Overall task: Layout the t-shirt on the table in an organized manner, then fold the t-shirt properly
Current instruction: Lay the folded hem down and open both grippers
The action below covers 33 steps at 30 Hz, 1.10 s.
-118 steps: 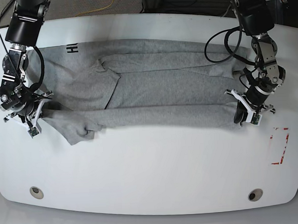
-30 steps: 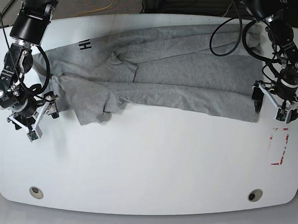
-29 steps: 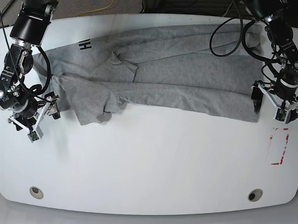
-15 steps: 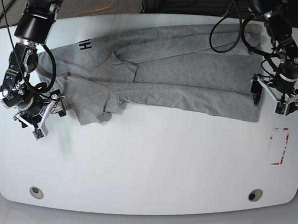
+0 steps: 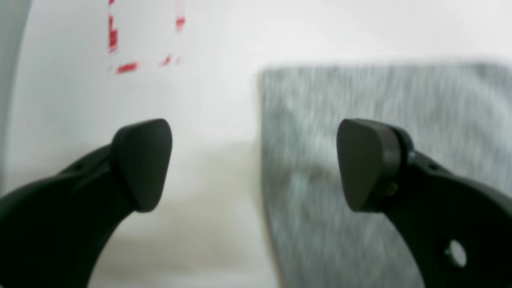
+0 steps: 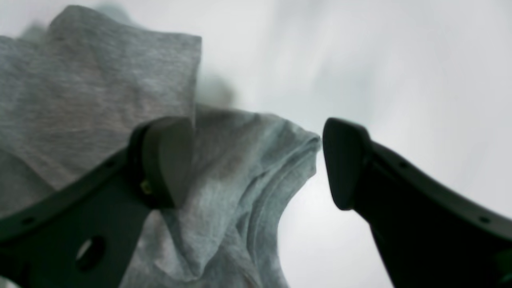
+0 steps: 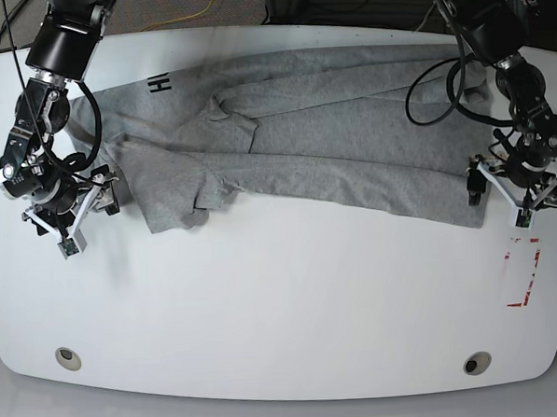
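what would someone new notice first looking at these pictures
The grey t-shirt stretches across the far half of the white table, lengthwise folded and rumpled at its sleeve end. A gripper sits at each end with open jaws: the right gripper by the sleeve, the left gripper at the hem corner. A red outline mark sits nearby.

One grey t-shirt (image 7: 331, 140) lies across one white worktop (image 7: 284, 320). Two pincers are up: one left pincer (image 7: 510, 199), one right pincer (image 7: 74, 222). Two round holes (image 7: 69, 358) near the front edge, and one red rectangular outline (image 7: 522, 270) on the right.
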Available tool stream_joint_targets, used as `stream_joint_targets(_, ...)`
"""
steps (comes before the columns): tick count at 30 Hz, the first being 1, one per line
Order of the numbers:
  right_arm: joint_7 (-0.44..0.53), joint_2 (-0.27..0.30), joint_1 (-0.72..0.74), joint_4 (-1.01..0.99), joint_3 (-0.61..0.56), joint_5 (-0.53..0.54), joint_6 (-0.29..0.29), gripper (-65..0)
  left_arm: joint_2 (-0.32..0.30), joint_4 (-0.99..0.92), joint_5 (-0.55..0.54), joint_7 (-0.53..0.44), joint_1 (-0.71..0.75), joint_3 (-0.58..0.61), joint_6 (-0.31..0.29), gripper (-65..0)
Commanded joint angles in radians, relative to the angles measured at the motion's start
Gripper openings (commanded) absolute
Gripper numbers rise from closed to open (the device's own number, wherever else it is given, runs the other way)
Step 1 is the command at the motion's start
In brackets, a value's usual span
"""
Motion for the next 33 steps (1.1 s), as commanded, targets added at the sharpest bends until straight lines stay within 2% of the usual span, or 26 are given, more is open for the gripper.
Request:
stream_joint_targets(1, 0.021, 0.018, 0.021, 0.016, 0.004, 0.013, -0.002, -17.3, -0.014, -0.034, -0.012, -0.04, -0.044, -0.002, 0.002, -2.5)
stream_joint_targets(11, 0.021, 0.022, 0.021, 0.016, 0.004, 0.014, -0.002, -17.3, -0.014, -0.258, -0.01, -0.082, -0.149, 0.055, 0.002, -2.5)
stream_joint_targets(16, 0.021, 0.022, 0.021, 0.016, 0.004, 0.016, -0.002, -17.3, -0.015, -0.348, -0.01, -0.142, -0.178, 0.069, 0.002, -2.5)
stream_joint_targets(26, 0.024, 0.024, 0.021, 0.016, 0.006, 0.016, -0.002, -17.3, -0.017, -0.436, -0.01, -0.166, -0.192, 0.1, 0.002, -2.7)
stream_joint_targets(28, 0.024, 0.024, 0.021, 0.016, 0.006, 0.016, -0.002, -17.3, -0.017, -0.437, -0.01, -0.166, -0.192, 0.1, 0.002, -4.7)
stream_joint_targets(31, 0.024, 0.024, 0.021, 0.016, 0.006, 0.016, -0.002, -17.3, -0.015, -0.436, -0.01, -0.166, -0.192, 0.1, 0.002, -11.9)
stream_joint_targets(33, 0.024, 0.022, 0.021, 0.016, 0.006, 0.016, -0.002, -17.3, -0.014, -0.433, -0.01, -0.166, -0.192, 0.1, 0.002, -21.7)
